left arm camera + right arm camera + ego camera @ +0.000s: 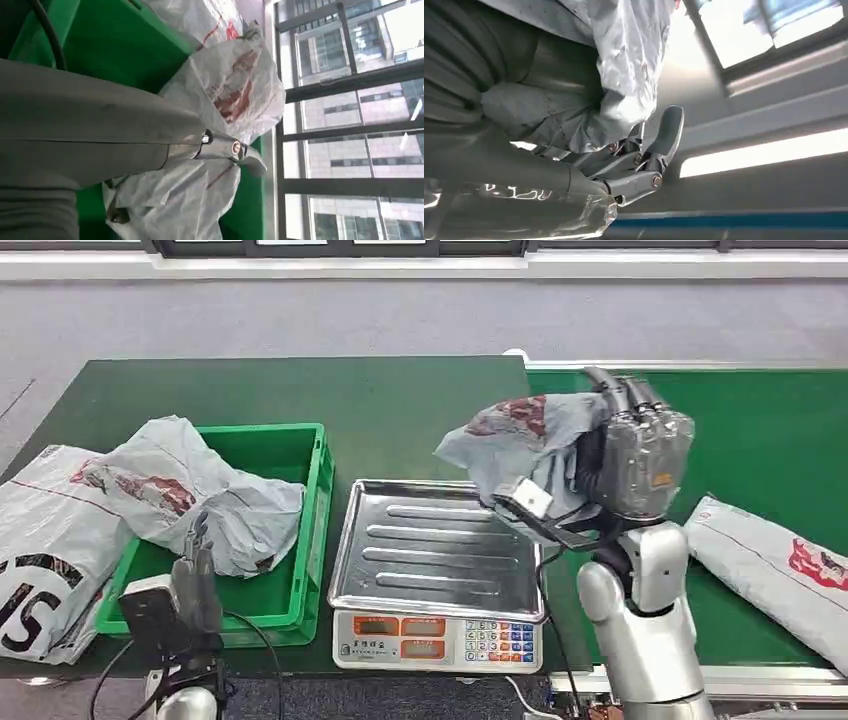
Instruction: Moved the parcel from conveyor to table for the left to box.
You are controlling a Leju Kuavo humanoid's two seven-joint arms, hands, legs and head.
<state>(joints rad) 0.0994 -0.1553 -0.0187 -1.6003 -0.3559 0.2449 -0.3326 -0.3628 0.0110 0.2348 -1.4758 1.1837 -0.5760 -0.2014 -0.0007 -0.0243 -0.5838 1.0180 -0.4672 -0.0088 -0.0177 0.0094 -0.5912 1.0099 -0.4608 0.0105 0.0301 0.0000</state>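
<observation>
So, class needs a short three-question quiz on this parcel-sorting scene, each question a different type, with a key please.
1. True or false: the right hand holds a grey parcel above the scale.
2. Multiple choice: where does the crumpled bag lie? A) on the conveyor B) in the green crate C) on the scale tray
3. Fill in: another parcel lies on the green ____ beside the right arm.

Key
1. True: the fingers grip the parcel and it hangs over the tray's far corner.
2. B
3. conveyor
</observation>
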